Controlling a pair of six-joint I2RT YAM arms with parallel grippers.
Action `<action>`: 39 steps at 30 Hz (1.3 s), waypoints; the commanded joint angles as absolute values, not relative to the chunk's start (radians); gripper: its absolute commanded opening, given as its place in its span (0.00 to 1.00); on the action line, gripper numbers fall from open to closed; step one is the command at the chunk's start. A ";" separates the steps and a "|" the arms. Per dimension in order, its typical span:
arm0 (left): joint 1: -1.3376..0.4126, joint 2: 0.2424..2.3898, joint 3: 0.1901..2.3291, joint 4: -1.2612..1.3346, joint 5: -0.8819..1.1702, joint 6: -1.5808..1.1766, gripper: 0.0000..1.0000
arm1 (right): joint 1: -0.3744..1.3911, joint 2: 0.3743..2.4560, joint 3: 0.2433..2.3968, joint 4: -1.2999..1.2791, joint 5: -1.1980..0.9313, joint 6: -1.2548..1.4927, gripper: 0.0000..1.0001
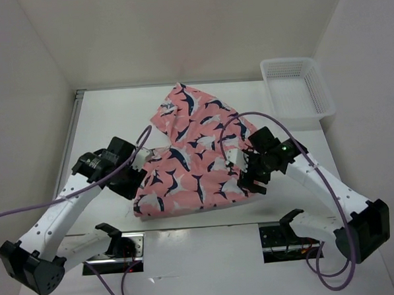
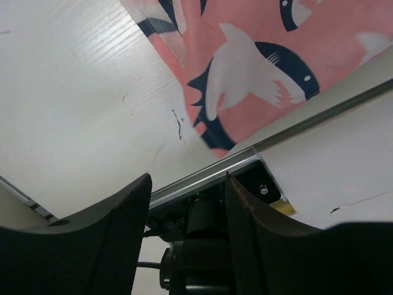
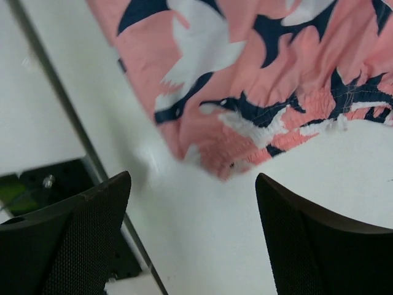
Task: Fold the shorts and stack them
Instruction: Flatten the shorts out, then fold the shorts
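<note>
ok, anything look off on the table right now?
The shorts lie crooked: the far part skews diagonally off the near part, edges unaligned, fabric rumpled. The left wrist view shows a thin dark crack-like mark on the table beside them. The left end effector and right end effector are open, empty.

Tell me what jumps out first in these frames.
The coral-pink shark-print shorts dominate, lying rumpled across the middle of the white table. The left gripper and right gripper flank their near corners, both open and holding nothing. A white mesh basket sits at the table's far right corner.
</note>
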State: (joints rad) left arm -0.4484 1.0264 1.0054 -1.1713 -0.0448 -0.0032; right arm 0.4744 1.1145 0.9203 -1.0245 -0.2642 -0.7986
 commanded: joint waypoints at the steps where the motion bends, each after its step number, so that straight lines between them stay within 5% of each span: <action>1: -0.446 0.968 1.068 -1.281 -0.044 0.000 0.60 | 0.514 0.987 1.003 -1.233 -0.219 -0.934 0.87; 6: -0.446 1.024 1.011 -0.947 -0.191 0.000 0.64 | 0.514 0.919 1.057 -1.033 -0.186 -0.829 0.89; 9: -0.394 1.199 1.031 -0.731 -0.249 0.000 0.64 | 0.514 1.004 1.081 -0.815 -0.201 -0.683 0.81; 12: -0.374 1.461 1.107 -0.643 -0.272 0.000 0.64 | 0.514 1.135 1.081 -0.691 -0.250 -0.634 0.71; 17: -0.260 1.663 1.239 -0.632 -0.159 0.000 0.61 | 0.557 1.232 0.953 -0.629 -0.190 -0.708 0.40; 32: -0.239 1.868 1.287 -0.687 0.057 0.000 0.61 | 0.696 1.396 0.810 -0.539 -0.147 -0.814 0.34; 33: -0.239 1.890 1.287 -0.687 0.043 0.000 0.60 | 0.696 1.396 0.799 -0.538 -0.147 -0.815 0.34; 39: -0.239 1.924 1.308 -0.661 0.002 0.000 0.15 | 0.715 1.405 0.767 -0.538 -0.147 -0.839 0.32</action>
State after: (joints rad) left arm -0.2398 1.9053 1.2793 -0.6701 -0.0002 -0.0002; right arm 0.6945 1.3987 0.7849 -0.5831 -0.1455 -0.8040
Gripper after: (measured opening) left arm 0.178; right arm 0.319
